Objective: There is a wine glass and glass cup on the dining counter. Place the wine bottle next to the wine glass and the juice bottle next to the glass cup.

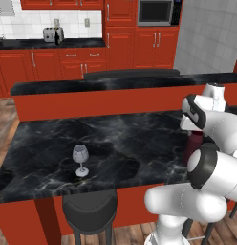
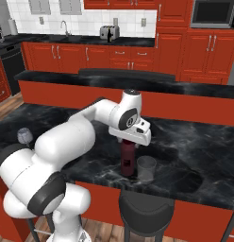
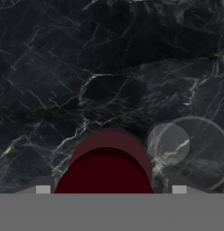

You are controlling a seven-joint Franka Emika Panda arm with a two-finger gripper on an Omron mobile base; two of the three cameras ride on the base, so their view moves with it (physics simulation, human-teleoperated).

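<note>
The juice bottle (image 2: 128, 159) stands upright on the black marble tabletop (image 2: 194, 142), just beside the glass cup (image 2: 146, 168). The end effector (image 3: 111, 189) sits over the bottle's top with its fingers either side; whether they grip it cannot be told. No label text is legible. The wine glass (image 1: 80, 160) stands well apart.

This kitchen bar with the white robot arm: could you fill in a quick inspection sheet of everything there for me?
Surface: black white-veined marble dining counter with red sides.
Job's things: wide maroon juice bottle upright beside the short grey glass cup; clear stemmed wine glass standing apart to the left; a slim dark bottle on the far wall counter, beside the toaster.
Clutter: nothing seen.
Grippers: gripper directly over the juice bottle, fingers either side of its top; grip unclear.
Cables: nothing seen.
Surroundings: red cabinets, toaster, microwave, black stool.
</note>
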